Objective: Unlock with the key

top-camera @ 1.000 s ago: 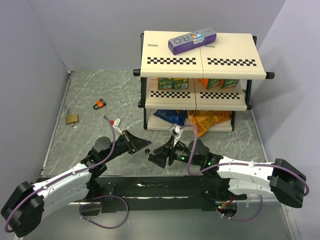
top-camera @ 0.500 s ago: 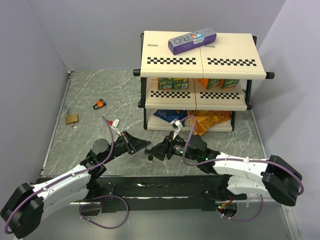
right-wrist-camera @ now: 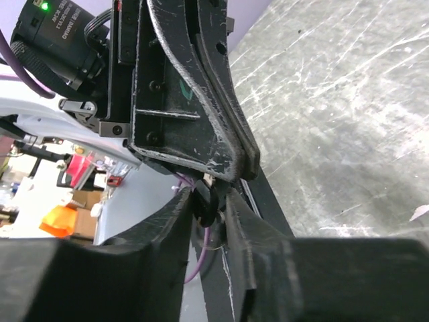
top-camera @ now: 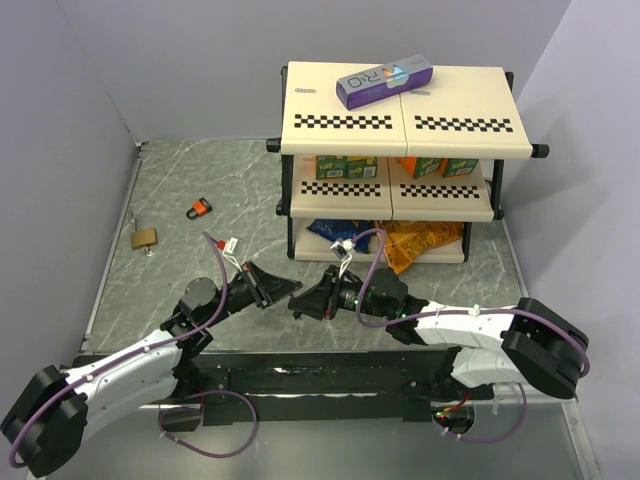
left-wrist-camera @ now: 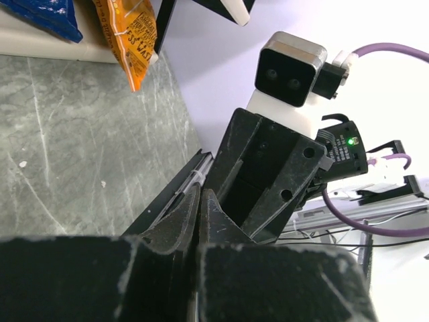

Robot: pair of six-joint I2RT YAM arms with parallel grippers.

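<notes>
Tabletop [top-camera: 200, 180] front edge: left gripper [top-camera: 293, 290], right gripper [top-camera: 299, 307] tip-to-tip.

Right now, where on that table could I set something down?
Bare tabletop lies at the back left, between the left wall and the shelf rack, beyond the orange padlock. A smaller patch fronts the rack's right end. Crowded: front centre, where left claw and right claw meet.

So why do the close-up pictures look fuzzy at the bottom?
Top view: even light, all sharp, soft shade under the shelf. Left wrist: left fingers are a dark blur, probably too close to the lens; the room behind washes out white. Right wrist: right fingers blurred too, table crisp and bright.
</notes>
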